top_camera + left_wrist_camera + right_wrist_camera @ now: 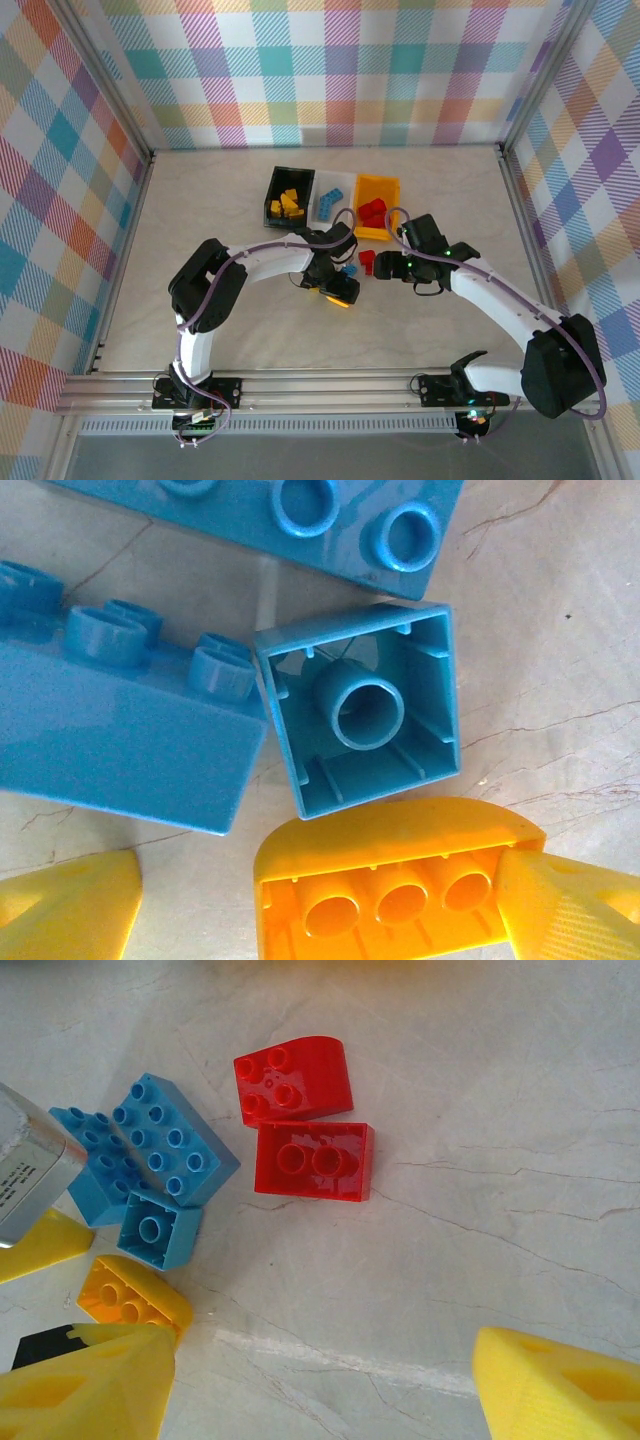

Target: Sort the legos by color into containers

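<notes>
Left wrist view: the left gripper [318, 880], its arm bent inward toward the centre, stands spread around one upturned yellow brick [390, 845], one finger touching the brick's end, with three blue bricks [120, 720] just beyond. The right gripper [325, 1360], likewise angled inward, hangs wide and empty, two red bricks [315, 1160] lying side by side ahead of it. Three joined bins [378, 180] sit behind both.

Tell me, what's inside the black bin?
There is a small pile of yellow legos inside the black bin. They overlap, so I can't count them for sure. Anything lying under them on the bin's bottom is covered.
</notes>
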You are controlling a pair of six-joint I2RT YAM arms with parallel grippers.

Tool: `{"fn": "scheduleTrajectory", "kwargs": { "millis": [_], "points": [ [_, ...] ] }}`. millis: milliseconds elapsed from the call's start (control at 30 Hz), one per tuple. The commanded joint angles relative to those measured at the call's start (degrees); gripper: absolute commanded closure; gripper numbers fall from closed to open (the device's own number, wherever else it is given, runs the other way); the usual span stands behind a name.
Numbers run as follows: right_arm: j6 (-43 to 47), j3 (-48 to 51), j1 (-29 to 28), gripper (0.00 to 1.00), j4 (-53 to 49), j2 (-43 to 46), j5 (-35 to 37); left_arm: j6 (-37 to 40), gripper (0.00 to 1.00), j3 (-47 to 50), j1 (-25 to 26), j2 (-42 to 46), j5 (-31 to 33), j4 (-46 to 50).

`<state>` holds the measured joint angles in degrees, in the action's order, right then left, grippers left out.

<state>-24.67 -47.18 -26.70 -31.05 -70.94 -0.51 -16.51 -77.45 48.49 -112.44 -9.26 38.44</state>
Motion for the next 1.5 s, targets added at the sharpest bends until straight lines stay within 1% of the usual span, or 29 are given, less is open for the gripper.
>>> {"fn": "scheduleTrajectory", "kwargs": {
  "millis": [0,133,233,500,967,1067,1167,1367,1467],
  "points": [
    [-0.13,0.88,-0.19,0.21,0.29,0.16,-0.05,-1.75,0.09,1.14,2.09,0.48,-3.05,-2.46],
    [0.06,1.42,-0.20,0.21,0.34,0.19,-0.09,-1.89,0.05,0.70,2.05,3.24,-2.08,-1.97],
    [-0.03,2.00,-0.24,0.21,0.72,-0.13,-0.27,-1.83,0.04,-0.01,2.08,4.25,-2.17,-1.45],
    [0.01,2.72,0.32,0.21,0.73,1.03,0.35,-1.64,0.04,0.16,2.32,2.46,-3.58,-1.70],
    [-0.03,4.01,1.30,0.21,0.55,2.47,0.29,-0.71,0.06,-1.65,3.98,-1.96,-0.34,0.25],
    [-0.03,4.07,1.39,0.21,0.59,2.68,0.26,-0.97,0.11,-1.42,3.98,-2.27,1.52,0.82],
    [-0.12,4.08,1.39,0.21,0.85,3.14,0.08,-1.12,0.19,-1.68,3.98,-2.71,3.03,1.12],
    [-0.13,4.29,1.38,0.21,0.76,3.98,0.41,-1.32,0.37,-2.10,3.96,-3.66,3.86,1.66],
    [-0.12,4.44,1.39,0.21,0.88,4.11,0.34,-1.50,0.39,-1.78,3.91,-3.14,4.70,2.08]
  ]
}}
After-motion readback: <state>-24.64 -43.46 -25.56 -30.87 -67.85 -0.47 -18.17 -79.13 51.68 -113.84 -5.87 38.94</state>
